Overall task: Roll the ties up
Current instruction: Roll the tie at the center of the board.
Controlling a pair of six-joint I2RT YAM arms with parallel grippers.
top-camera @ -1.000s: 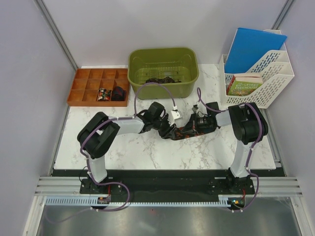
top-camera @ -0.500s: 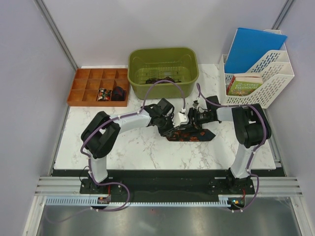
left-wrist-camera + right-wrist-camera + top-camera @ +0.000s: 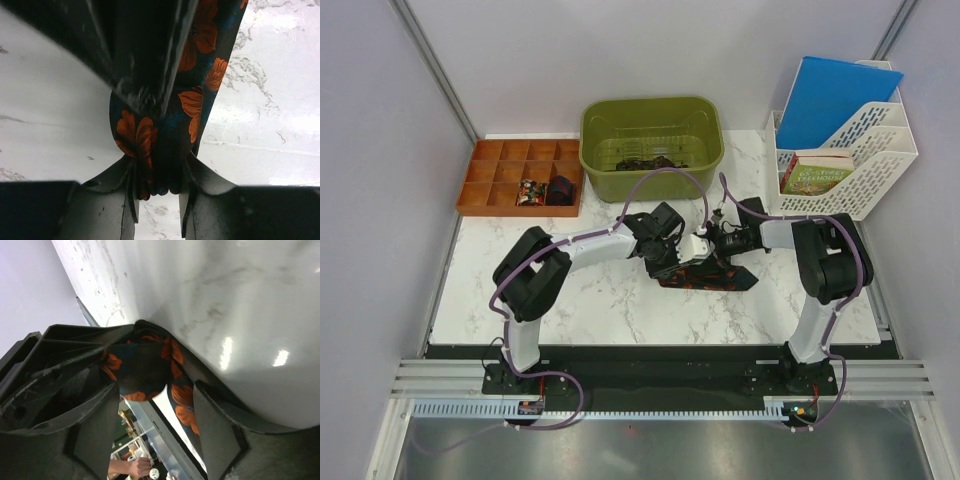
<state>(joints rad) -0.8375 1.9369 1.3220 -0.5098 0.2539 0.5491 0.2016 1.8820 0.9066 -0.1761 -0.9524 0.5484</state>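
Table [image 3: 590,300]: white marble; patterned tie [image 3: 718,277] lies at its middle.
Left gripper [image 3: 159,176]: pinched onto tie's folded end.
Right gripper [image 3: 155,412]: spread wide around tie, not clamping.

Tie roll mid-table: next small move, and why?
Probably rotate the left gripper to wind another turn toward the flat tail. It pinches the rolled end of the tie, the right gripper stands open around the fabric, and a length lies flat on the table.
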